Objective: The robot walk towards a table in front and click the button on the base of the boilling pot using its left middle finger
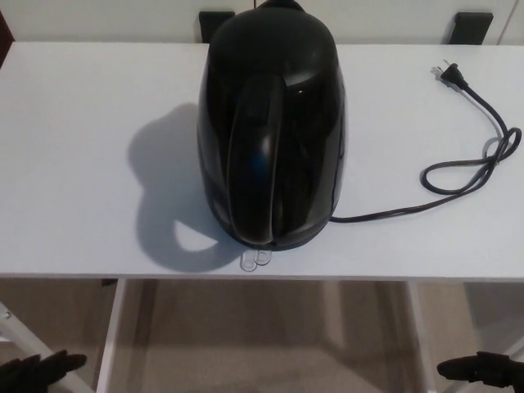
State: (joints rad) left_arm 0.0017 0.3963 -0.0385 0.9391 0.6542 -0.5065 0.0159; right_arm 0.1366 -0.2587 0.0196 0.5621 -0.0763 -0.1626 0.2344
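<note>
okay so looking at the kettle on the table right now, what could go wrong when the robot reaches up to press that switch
The clear switch juts out at the table's near edge, low under the kettle handle; a finger rising from below might catch the edge or miss the small tab. The left robot hand sits far off to the left, so a sideways approach could shove the kettle. The plug lies loose on the table, so pressing may do nothing.
</note>
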